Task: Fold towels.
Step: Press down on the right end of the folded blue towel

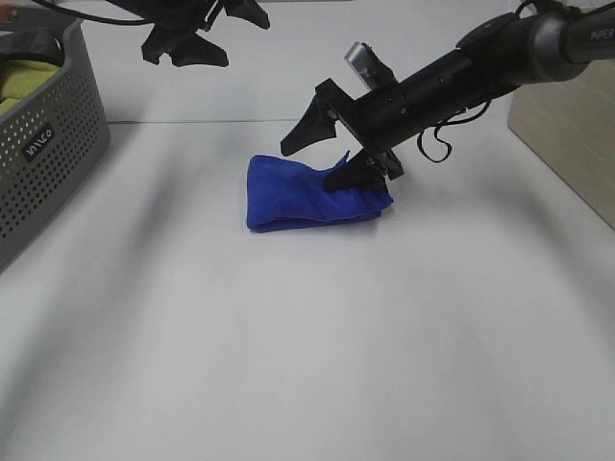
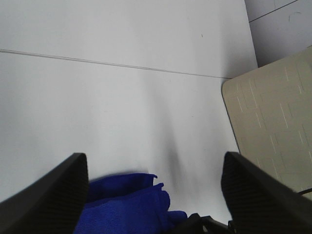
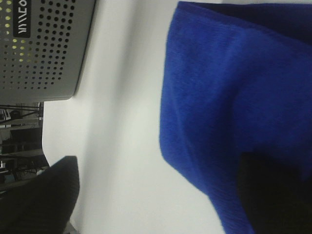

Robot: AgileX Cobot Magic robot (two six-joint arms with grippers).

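A royal blue towel [image 1: 307, 197] lies folded into a thick bundle at the middle of the white table [image 1: 307, 365]. My right gripper [image 1: 327, 154] stands open at the towel's right end. One of its fingers [image 1: 348, 176] rests on the cloth and the other is raised above it. The right wrist view shows the towel [image 3: 234, 97] filling about the right half of the frame, with one finger [image 3: 273, 195] over it and nothing between the jaws. My left gripper [image 1: 192, 43] hangs open, high above the table at the back left. The towel's edge [image 2: 131, 204] shows between its fingers [image 2: 44, 200].
A grey perforated basket [image 1: 48, 144] stands at the left edge with a yellow-green cloth [image 1: 24, 82] inside; the right wrist view also shows the basket [image 3: 44, 44]. A beige board [image 1: 567, 134] sits at the right edge, also in the left wrist view as the board [image 2: 273, 131].
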